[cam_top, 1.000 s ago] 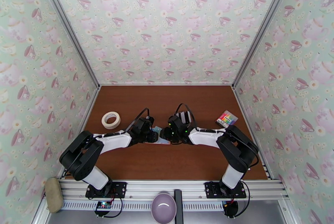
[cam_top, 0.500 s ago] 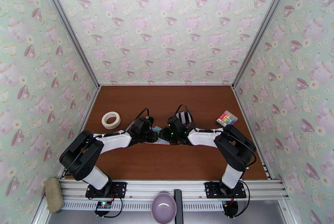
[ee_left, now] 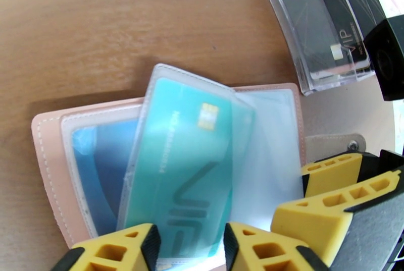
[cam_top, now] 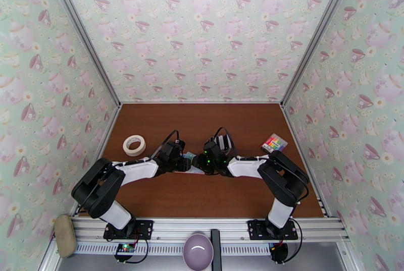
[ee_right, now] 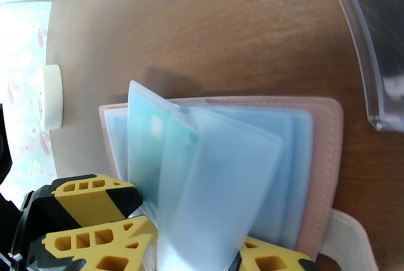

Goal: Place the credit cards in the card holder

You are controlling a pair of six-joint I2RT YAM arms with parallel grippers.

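Observation:
The pale pink card holder [ee_left: 48, 161] lies open on the brown table, its clear sleeves fanned up. A teal credit card [ee_left: 187, 166] sits in one sleeve, and a blue one [ee_left: 101, 156] in the sleeve to its left. My left gripper [ee_left: 189, 247] is open, with the teal card's sleeve end between its yellow fingertips [ee_left: 126, 244]. My right gripper [ee_right: 194, 252] is open too, and raised sleeves [ee_right: 217, 181] of the card holder [ee_right: 323, 166] stand between its fingers. From above, both grippers [cam_top: 183, 164] [cam_top: 200, 163] meet over the holder [cam_top: 190, 156]. Dark credit cards [ee_left: 323, 30] stand in a clear stand.
The clear stand [cam_top: 222, 142] is just behind the right wrist. A roll of white tape [cam_top: 134, 145] lies at the left, and a rainbow-striped block [cam_top: 274, 143] at the right. A lilac bowl [cam_top: 198, 252] sits on the near rail. Patterned walls close in three sides.
Both wrists have barely moved over the card holder. Nothing else on the table has moved.

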